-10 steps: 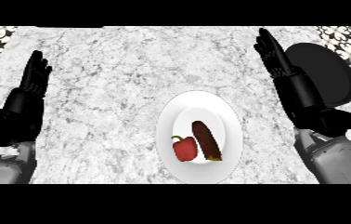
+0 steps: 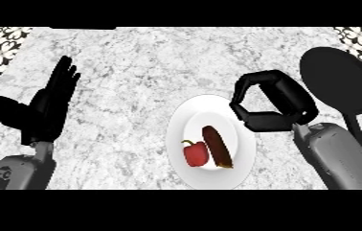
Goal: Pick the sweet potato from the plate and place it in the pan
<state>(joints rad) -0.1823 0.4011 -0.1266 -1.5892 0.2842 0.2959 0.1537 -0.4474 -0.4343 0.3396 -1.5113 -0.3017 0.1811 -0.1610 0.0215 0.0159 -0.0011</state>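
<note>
The right hand (image 2: 272,103) is over the upper right edge of the white plate (image 2: 182,124), with its fingers and thumb curled toward each other into a ring, and inside this ring I see only counter and plate rim, so it closes on nothing. The sweet potato (image 2: 216,146) lies below and to the left of this hand, in the lower middle of the plate, long and dark, pointing down and a little to the right. A red bell pepper (image 2: 195,153) lies just beside it on the left, so close that they seem to touch. I think the first risk is here: if the hand comes down with the fingers curled like now, they may land on top of the sweet potato and roll it against the pepper, or push both off the plate. A grasp from the left side would probably catch the pepper too. The black pan (image 2: 332,76) is at the right edge, near the forearm, and the handle seems to run down behind the wrist, so a wide swing could knock it. The left hand (image 2: 53,98) rests at the left, fingers straight and up, well apart from everything on the marble counter (image 2: 141,62).
</note>
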